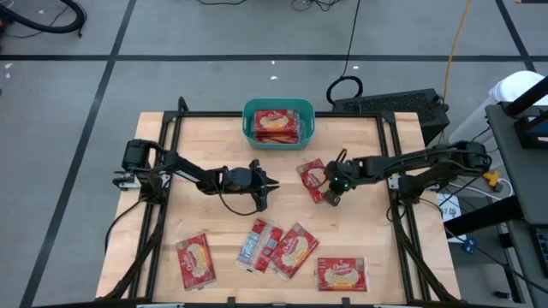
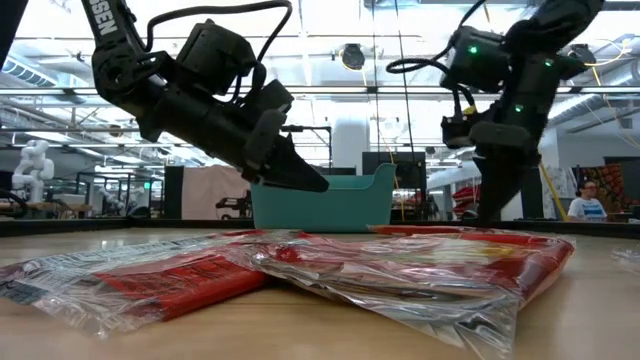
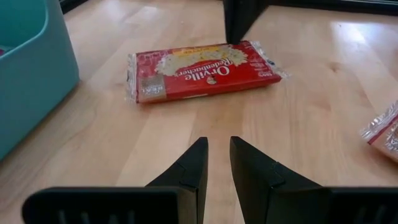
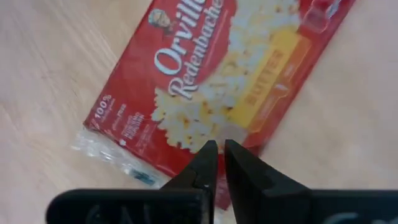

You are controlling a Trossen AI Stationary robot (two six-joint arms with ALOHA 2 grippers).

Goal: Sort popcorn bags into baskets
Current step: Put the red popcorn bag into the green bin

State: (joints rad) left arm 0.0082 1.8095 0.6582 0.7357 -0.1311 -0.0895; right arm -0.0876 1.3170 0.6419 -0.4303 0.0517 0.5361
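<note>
At mid-bench, the right gripper (image 1: 332, 197) stands over a popcorn bag (image 1: 312, 180) that lies flat on the wood, its tips at the bag's near edge. Its jaws are nearly together, a thin slit between them, and they clamp nothing. In the right wrist view this bag (image 4: 230, 81) is red, sealed in clear film with a crimped end, printed with white script, a picture of popped corn and a yellow patch reading "butter".

Left of it, the left gripper (image 1: 265, 184) hangs above bare wood with its jaws a little apart and nothing between them; its fingers (image 3: 186, 177) point toward the same bag (image 3: 199, 68).

Along the far edge sits the teal basket (image 1: 250, 120), a low-walled rounded tub, with red bags (image 1: 277, 126) lying inside.

Four more bags lie along the near edge. One (image 1: 194, 259) lies alone at the left. Two near the middle overlap: one (image 1: 259, 245) shows a silver-and-red striped back, the other (image 1: 294, 250) its red face with a cream patch. The last (image 1: 342, 274) lies at the right, label up. From the low view the overlapping pair (image 2: 400, 265) shows crinkled clear wrap over red.
</note>
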